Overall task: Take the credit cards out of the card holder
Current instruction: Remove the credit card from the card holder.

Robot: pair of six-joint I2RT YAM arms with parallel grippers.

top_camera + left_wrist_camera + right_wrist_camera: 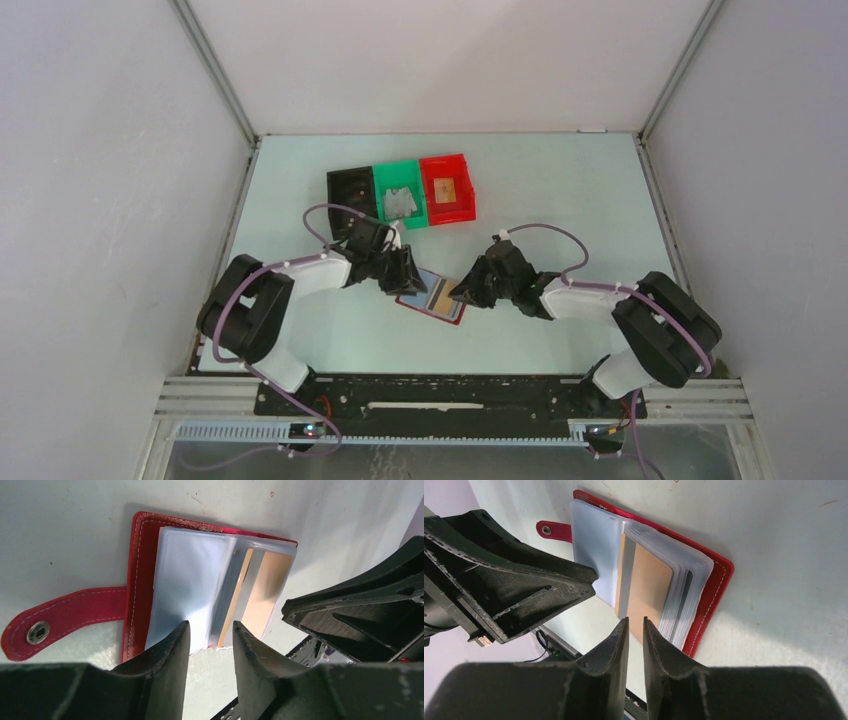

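Pale green table [560, 190] between white walls: from above, the dark-red card holder [432, 298] lies open near the middle, with the left gripper [405, 275] at its left edge and the right gripper [462, 292] at its right. A black bin [350, 174], green bin [395, 167] and red bin [443, 160] sit in a row further back. On the left wrist view, that gripper's fingers stand moderately apart with nothing between them, tips at the edge of the clear sleeves [185, 580]; the strap tab [65, 615] lies flat. On the right wrist view, the fingers leave a narrow slit at the corner of the tan card [649, 590], which is still sleeved; whether they pinch it I cannot tell.
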